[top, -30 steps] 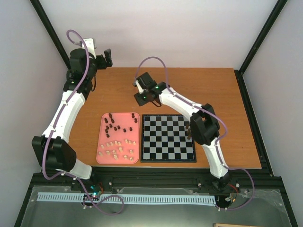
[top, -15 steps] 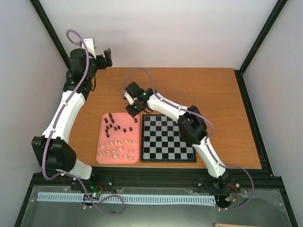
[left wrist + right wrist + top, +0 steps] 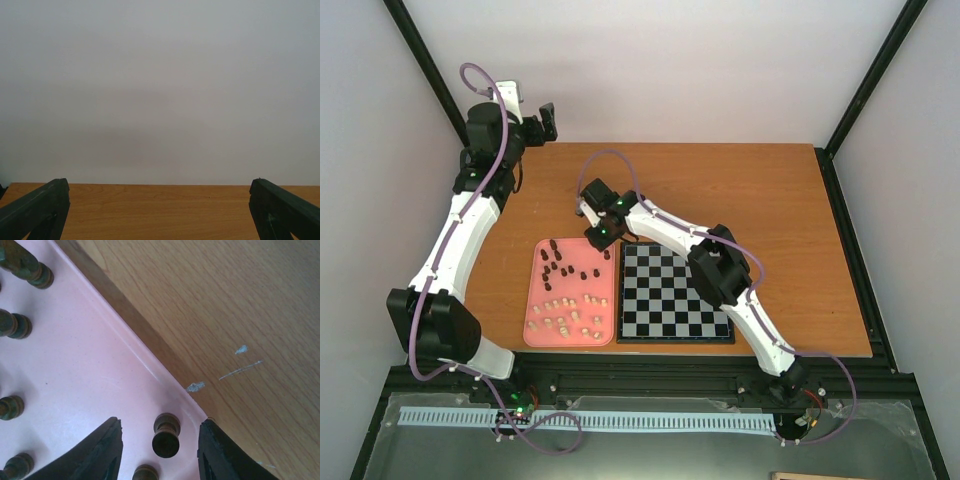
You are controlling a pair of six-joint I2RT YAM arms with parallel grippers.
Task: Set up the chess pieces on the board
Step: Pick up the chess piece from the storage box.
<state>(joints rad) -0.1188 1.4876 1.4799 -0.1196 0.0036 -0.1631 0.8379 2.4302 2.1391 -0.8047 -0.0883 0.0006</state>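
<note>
The board [image 3: 660, 300] lies right of the pink tray [image 3: 534, 300], with no pieces visible on it. Dark chess pieces [image 3: 560, 265] stand on the tray's far half and cream ones [image 3: 565, 315] on its near half. My right gripper [image 3: 606, 241] is low over the tray's far right corner. In the right wrist view it [image 3: 160, 445] is open, and a dark pawn [image 3: 166, 435] stands between the fingers, touching neither. My left gripper [image 3: 548, 118] is raised at the table's far left corner, open and empty [image 3: 160, 215], facing the wall.
Other dark pieces [image 3: 12, 325] stand on the tray [image 3: 90, 370] left of the right gripper, and one [image 3: 146, 472] stands just in front of the pawn. The tray's rim and bare wooden table [image 3: 240, 315] lie behind the pawn. The right arm's forearm crosses over the board's far corner.
The right arm has swung left from behind the board's far edge to the tray's far right corner and come down over the dark pieces. The left arm has not moved.
</note>
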